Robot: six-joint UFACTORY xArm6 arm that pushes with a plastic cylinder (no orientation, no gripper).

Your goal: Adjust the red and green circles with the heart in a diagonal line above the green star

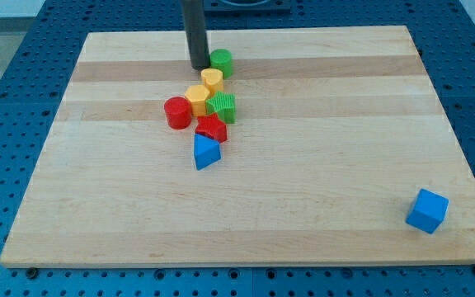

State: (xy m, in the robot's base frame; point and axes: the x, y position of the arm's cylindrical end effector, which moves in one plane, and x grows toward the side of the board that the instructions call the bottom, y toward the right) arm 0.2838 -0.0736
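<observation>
Green circle (221, 60) sits near the view's top, and my tip (199, 66) is right beside it on its left, touching or a hair off, too close to call. No jaws here to spread or press: the rod is bare and holds nothing. Below the green circle, the yellow heart (213, 80) heads a tight cluster, with a yellow hexagon-like block (197, 99) beside the green star (223, 106), the red circle (177, 112) at the cluster's left edge, a red star-like block (211, 128) and a blue triangle (206, 152) lower down. A blue cube (426, 209) lies well apart at the view's bottom right. My read: the green circle is being positioned now. Next the red circle needs working round toward the top, without bumping the star.
</observation>
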